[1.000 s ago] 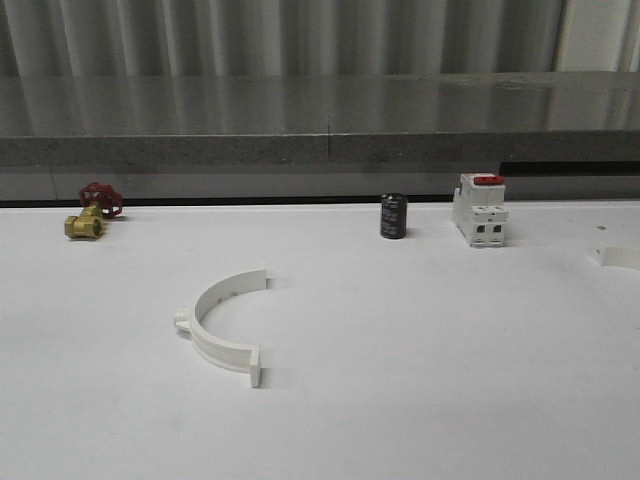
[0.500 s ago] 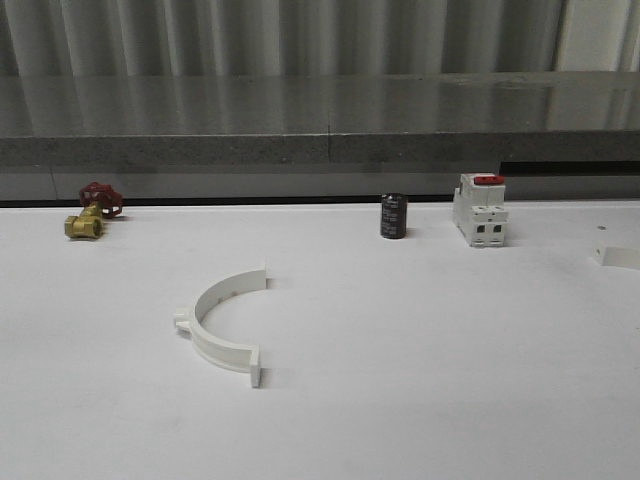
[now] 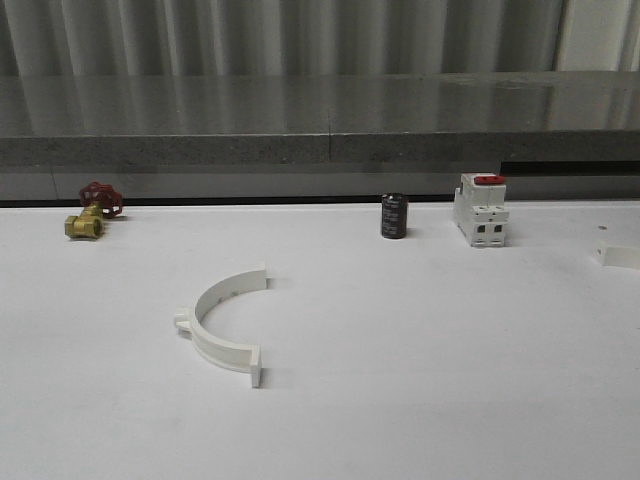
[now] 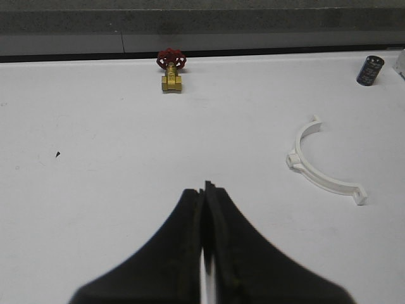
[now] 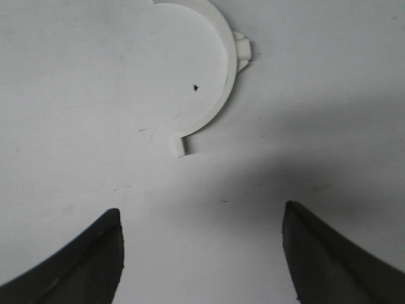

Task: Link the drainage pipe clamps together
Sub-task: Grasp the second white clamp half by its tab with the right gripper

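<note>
One white half-ring drainage pipe clamp [image 3: 215,350] lies flat on the white table, left of centre, its open side facing right. The left wrist view shows the same clamp [image 4: 326,182] ahead and off to one side of my left gripper [image 4: 205,190], whose black fingers are pressed together on nothing. A second half-ring clamp [image 5: 231,79] lies flat on the table just beyond my right gripper [image 5: 201,215], which hangs open above bare table. A white piece [image 3: 618,256] at the table's right edge, cut off by the frame, looks like that clamp's end.
Along the table's far edge stand a brass valve with a red handle [image 3: 90,212], a black cylinder [image 3: 393,216] and a white block with a red top [image 3: 480,210]. A grey ledge [image 3: 320,140] runs behind them.
The white piece at the right edge has not moved. The clamp left of centre has not moved.
</note>
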